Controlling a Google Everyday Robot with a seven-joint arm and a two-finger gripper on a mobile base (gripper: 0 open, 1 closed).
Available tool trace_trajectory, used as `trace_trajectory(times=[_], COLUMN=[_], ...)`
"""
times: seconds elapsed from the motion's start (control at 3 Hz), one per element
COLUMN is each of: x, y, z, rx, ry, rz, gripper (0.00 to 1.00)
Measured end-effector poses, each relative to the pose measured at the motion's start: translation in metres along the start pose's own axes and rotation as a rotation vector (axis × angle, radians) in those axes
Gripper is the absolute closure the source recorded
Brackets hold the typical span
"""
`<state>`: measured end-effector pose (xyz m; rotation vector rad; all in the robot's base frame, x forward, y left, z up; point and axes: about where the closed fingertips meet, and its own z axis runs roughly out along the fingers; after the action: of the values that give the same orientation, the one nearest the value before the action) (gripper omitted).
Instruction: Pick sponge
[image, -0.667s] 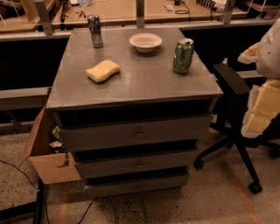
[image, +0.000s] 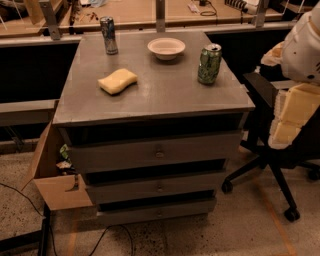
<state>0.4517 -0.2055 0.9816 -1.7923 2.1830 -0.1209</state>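
Observation:
The sponge (image: 117, 81), a pale yellow foam block, lies flat on the left part of the grey cabinet top (image: 160, 95). My gripper (image: 291, 117), cream and white, hangs at the right edge of the view, beside and above the cabinet's right edge, over an office chair. It is far from the sponge and holds nothing that I can see.
A cream bowl (image: 166, 48) stands at the back middle, a green can (image: 209, 64) at the right, a silver can (image: 108, 35) at the back left. A black office chair (image: 270, 150) stands right of the cabinet. An open cardboard box (image: 52, 175) is at the lower left.

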Motion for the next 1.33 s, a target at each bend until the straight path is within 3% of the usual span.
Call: trace_trajectory(times=[0.67,1.0,1.33], x=[-0.075,-0.129,-0.187], y=[-0.059,-0.096,-0.118], z=[0.034,0.066,0.122], rx=[-0.071,-0.097,-0.157], ry=[0.067,0.004,-0.056], rz=[-0.360,-0.533,-0.754], gripper=[0.00,0.00,0.00])
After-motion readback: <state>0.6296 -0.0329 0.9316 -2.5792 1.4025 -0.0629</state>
